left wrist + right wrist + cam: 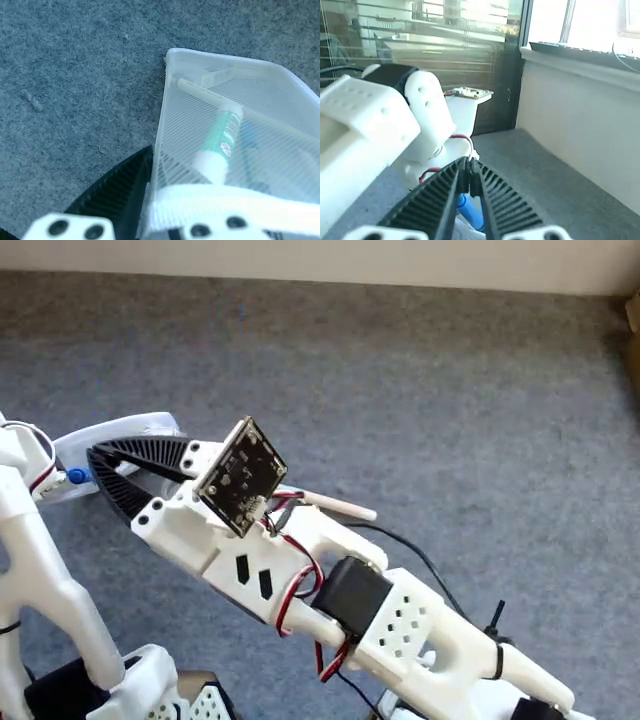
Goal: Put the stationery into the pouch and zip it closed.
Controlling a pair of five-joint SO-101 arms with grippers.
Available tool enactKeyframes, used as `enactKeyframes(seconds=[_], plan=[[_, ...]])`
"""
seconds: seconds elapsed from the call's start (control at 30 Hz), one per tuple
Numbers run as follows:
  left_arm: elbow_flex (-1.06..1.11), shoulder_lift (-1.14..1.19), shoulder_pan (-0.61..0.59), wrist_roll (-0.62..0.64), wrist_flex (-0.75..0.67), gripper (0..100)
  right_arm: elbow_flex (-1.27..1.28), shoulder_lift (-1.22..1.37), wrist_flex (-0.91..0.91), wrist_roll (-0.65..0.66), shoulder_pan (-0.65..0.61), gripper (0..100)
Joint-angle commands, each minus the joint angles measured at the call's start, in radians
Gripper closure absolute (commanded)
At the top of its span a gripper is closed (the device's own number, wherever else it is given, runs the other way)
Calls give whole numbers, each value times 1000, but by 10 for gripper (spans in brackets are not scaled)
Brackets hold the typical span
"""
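Pressed tip to tip, the jaws of the right gripper (467, 174) sit over a small blue piece (470, 210). We cannot tell whether they actually pinch it, or whether it is the zip pull. Our left gripper (150, 172) appears clamped on one end of the mesh pouch (260, 100), with one black jaw flat against its side. Inside the pouch we see a green glue stick (222, 137), a blue pen (250, 140) and a pale rod (200, 91), the rod lying across the other two. From above, the pouch lies just beyond the right jaws' tips over the grey table (450, 390), and its long axis runs back alongside that arm. That makes the right arm the nearer one for drawing along the zip edge (225, 56). We judge zipping to be the step in hand, though a pale stick (340, 507) lies on the table beside the right arm, well behind its jaws.
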Motion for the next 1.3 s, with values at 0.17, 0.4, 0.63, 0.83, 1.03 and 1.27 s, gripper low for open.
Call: enactKeyframes(seconds=[0.17, 0.4, 0.63, 0.83, 1.03, 1.27], plan=[[39, 19, -36, 9, -2, 992, -15, 88, -116, -12, -71, 995], [39, 19, -36, 9, -2, 992, -15, 163, -113, -8, -74, 995], [39, 19, -36, 9, -2, 992, -22, 309, -110, -3, 13, 995], [41, 19, -38, 9, -2, 992, -71, 409, -108, 64, 113, 995], [41, 19, -38, 9, -2, 992, -139, 435, 45, 87, 142, 995], [41, 19, -38, 9, -2, 992, -234, 424, 200, 86, 143, 995]])
